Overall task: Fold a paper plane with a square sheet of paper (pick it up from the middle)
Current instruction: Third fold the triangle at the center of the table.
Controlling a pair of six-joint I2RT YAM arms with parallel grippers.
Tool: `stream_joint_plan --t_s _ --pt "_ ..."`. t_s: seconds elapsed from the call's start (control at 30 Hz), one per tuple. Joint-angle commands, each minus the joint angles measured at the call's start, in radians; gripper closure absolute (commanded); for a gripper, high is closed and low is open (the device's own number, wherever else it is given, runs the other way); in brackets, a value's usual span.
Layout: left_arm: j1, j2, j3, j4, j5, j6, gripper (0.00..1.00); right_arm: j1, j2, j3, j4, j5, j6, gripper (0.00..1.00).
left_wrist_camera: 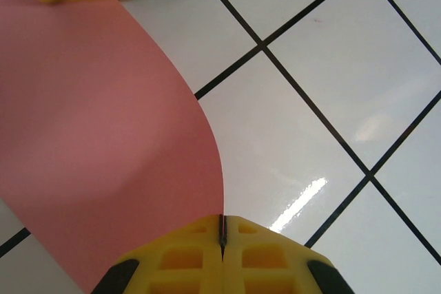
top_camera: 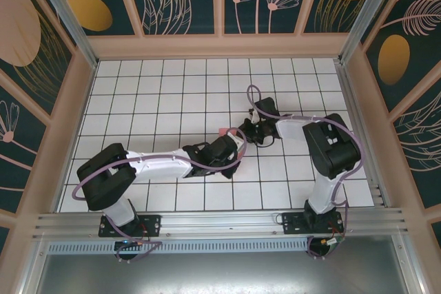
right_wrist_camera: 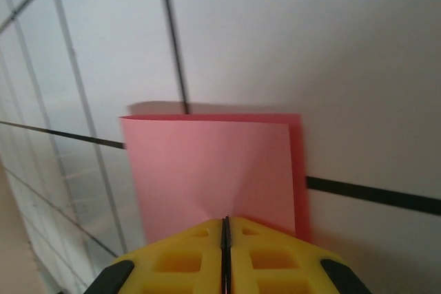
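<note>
Your left jaws are shut on an edge of the square sheet of paper; your right jaws pinch its doubled layers. It bows between them over the mid worktop. An early fold, I judge: next, align the edges, then press the crease.

White shells, black joints on left arm, right arm. Purple cables looped alongside. Black base plates, bolted. Yellow waffle-ribbed fingers on left gripper, right gripper.
</note>
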Motion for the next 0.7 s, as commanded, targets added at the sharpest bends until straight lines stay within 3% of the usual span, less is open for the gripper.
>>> stream_joint_plan --t_s 0.0,0.27,0.67 --pt "0.012 0.003 -0.004 0.008 0.028 0.006 0.98 0.011 0.028 0.019 -0.048 0.047 -0.060 0.88" --pt "0.048 0.030 -0.002 -0.008 0.045 0.003 0.96 0.019 0.056 0.030 -0.089 0.100 -0.123 0.88" --pt "0.107 0.092 0.040 -0.055 -0.040 -0.033 0.95 0.022 0.053 0.030 -0.095 0.110 -0.126 0.88"
